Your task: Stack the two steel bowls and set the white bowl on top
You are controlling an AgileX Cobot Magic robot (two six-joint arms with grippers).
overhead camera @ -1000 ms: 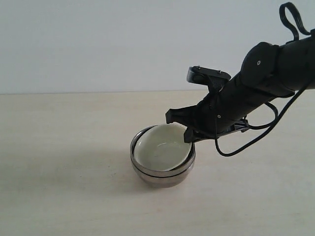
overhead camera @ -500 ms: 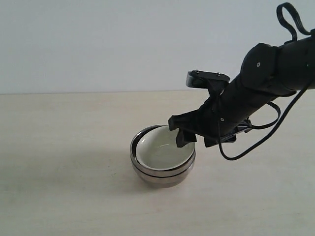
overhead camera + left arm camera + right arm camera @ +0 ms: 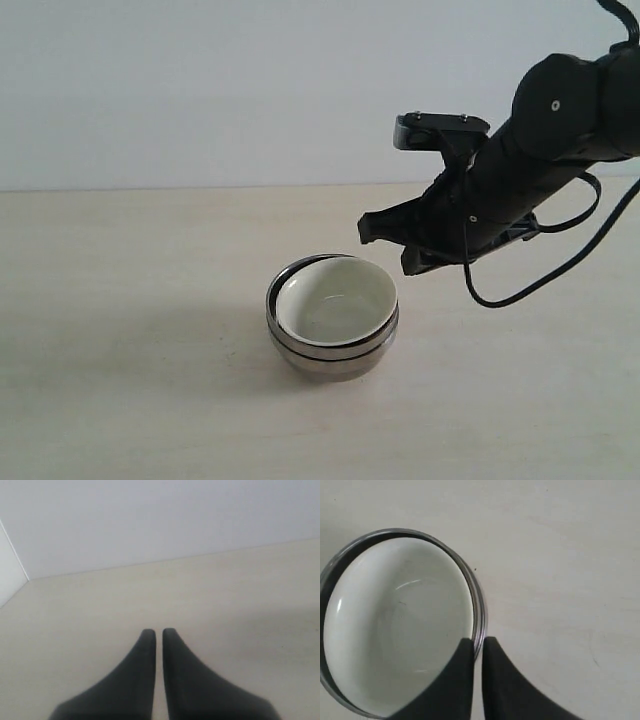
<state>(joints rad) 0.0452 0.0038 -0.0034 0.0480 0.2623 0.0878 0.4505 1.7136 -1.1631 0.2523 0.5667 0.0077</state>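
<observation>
Two steel bowls stand on the pale surface, one nested inside the other, so that only a thin seam line on the outside shows where the upper one ends. The white bowl sits inside the upper steel bowl, upright, with its mouth open upward. It does not lie fully centred. On one side its rim comes close to the steel rim, and on the opposite side a dark crescent-shaped gap is left between the two rims. I see the same gap from the right wrist camera.

The right arm reaches down toward the stack from the upper right. The right claw hangs above the stack at its right side, clearly apart from it and touching no bowl. From its own camera the tips appear just over the steel rim. The two fingers are pressed almost together, with only a narrow slit between them, and they pinch nothing. A black cable loops under the arm, to the right of the stack.

The left claw is also drawn together to a thin slit and holds nothing. Its camera shows only bare surface and a pale wall, so I cannot tell where it stands from the stack.
</observation>
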